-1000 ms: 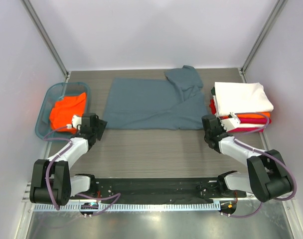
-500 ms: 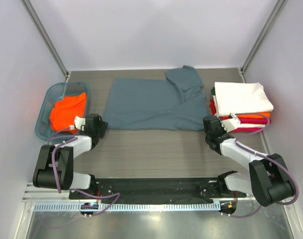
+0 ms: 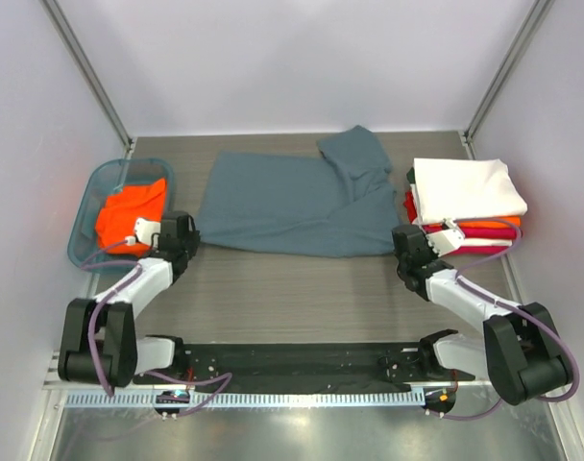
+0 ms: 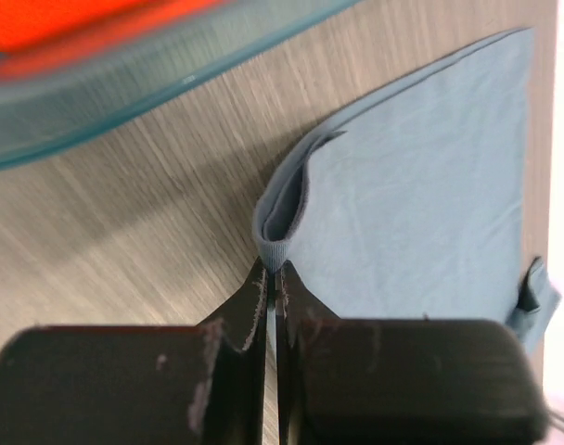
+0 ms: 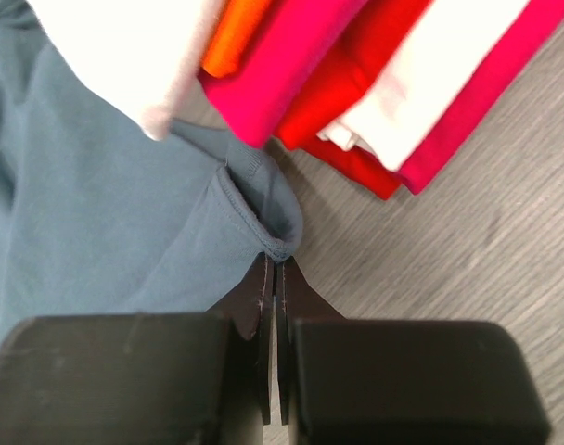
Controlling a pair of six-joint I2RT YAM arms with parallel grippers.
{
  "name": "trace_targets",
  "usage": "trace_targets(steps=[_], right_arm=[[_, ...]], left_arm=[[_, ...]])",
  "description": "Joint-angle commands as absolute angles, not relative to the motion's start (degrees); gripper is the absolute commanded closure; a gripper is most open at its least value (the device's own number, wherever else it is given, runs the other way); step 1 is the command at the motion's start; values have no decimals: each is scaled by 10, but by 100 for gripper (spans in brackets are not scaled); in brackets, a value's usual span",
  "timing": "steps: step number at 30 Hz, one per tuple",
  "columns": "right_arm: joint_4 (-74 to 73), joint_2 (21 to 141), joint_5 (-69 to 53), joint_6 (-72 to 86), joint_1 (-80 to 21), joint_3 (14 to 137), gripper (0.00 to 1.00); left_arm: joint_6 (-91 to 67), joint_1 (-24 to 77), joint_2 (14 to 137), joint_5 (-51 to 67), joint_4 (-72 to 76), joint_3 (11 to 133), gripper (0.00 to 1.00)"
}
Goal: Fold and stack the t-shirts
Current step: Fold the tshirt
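Pale, plain walls (image 3: 292, 67) close in three sides of a grey wood-grain table (image 3: 302, 288), and my two arms reach out over it from the near edge.

The biggest thing in front of me is the slate blue-grey t-shirt (image 3: 292, 202). It is spread mostly flat across the far middle of the table, with one sleeve bunched and folded over at its far right corner. Just right of it sits the stack of folded shirts (image 3: 465, 192): a white one on top, with orange, pinkish-red and red layers showing at the edges under it. The blue-grey cloth reaches right up to the foot of that pile. On the far left, well apart from the stack, stands the teal basket (image 3: 85, 235) with a crumpled orange shirt (image 3: 129, 213) inside.

My left gripper (image 4: 274, 278) is low at the shirt's near left corner, beside the basket. Its fingers (image 4: 249, 311) are pressed together on the hem, which stands up in a small loop just above the tips.

My right gripper (image 5: 273, 271) is at the near right corner, close to the stack. Its fingers (image 5: 254, 301) are likewise pinched tight on the edge of the blue-grey cloth, which curls up into a little fold there.
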State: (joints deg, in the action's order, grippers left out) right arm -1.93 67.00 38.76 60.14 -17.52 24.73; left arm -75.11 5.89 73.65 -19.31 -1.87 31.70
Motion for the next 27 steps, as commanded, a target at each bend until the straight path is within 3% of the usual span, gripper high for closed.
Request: trace_targets(steps=[1,8,14,17,18,19,21,27], right_arm=[[-40,688,405,606,-177,268,99],[-97,694,405,588,-177,350,99],[-145,672,388,585,-177,365,98],[-149,655,362,611,-177,314,84],[-145,647,355,615,-177,302,56],[-142,643,349,613,-176,293,47],[-142,633,340,605,-177,280,39],[-147,595,334,556,-177,274,38]], left_arm=[[-745,57,694,-257,-100,353,100],[-710,57,693,-281,-235,464,100],[-718,57,668,-296,-272,461,100],[-724,57,646,-293,-257,419,100],[-729,56,641,-291,-251,397,100],[-731,57,634,-289,-242,386,100],[-731,57,627,-289,-240,367,100],[-731,57,612,-308,-244,341,100]])
